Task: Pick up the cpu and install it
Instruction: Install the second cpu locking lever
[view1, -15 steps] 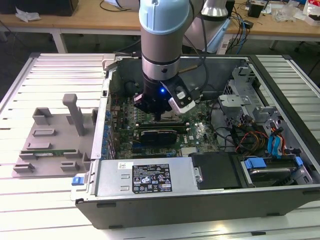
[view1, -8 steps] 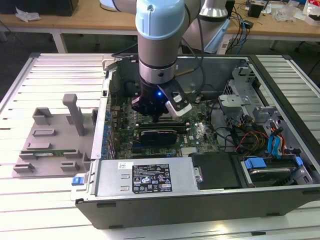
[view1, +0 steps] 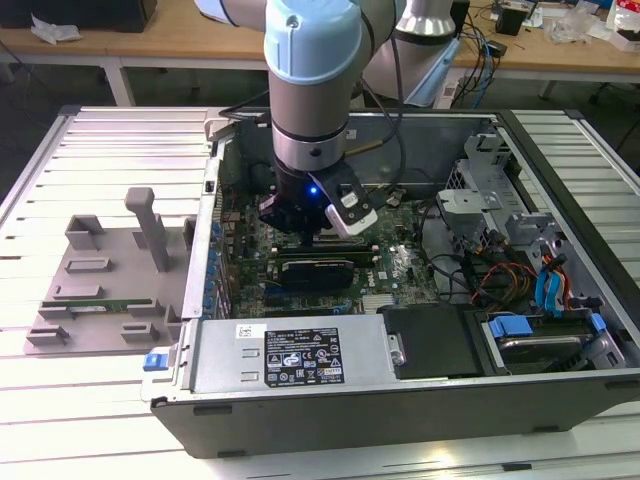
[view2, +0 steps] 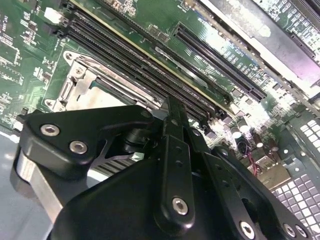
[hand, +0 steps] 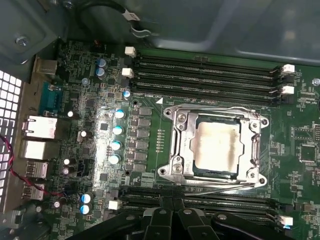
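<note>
**CPU seated in the socket, hand hovering above the board**

The flat square cpu (hand: 216, 146) with its silver-grey metal top lies inside the metal socket frame (hand: 176, 145) on the green motherboard (hand: 150, 75), as the first wrist view shows. It sits level in the opening and looks squared to the frame, so the placing appears done. Whether the frame is latched down over it cannot be told; a thin retaining lever (hand: 210, 183) lies along one side of the frame.

The black hand (hand: 172, 220) hangs close above the board, just beside the socket and over the long dark memory slots (hand: 200, 67). Its fingers (view2: 175, 150) look drawn together with nothing between them, and they do not touch the chip.

In the exterior view, the pale blue and grey robot arm (view1: 308, 80) reaches down into the open grey computer case (view1: 400, 390), which rests on a slatted metal worktop (view1: 100, 150). A grey plastic fixture tray (view1: 100, 270) lies on the exterior view's left, well apart from the hand.

By my judgement the task is near its end; at most the securing of the socket remains.
</note>
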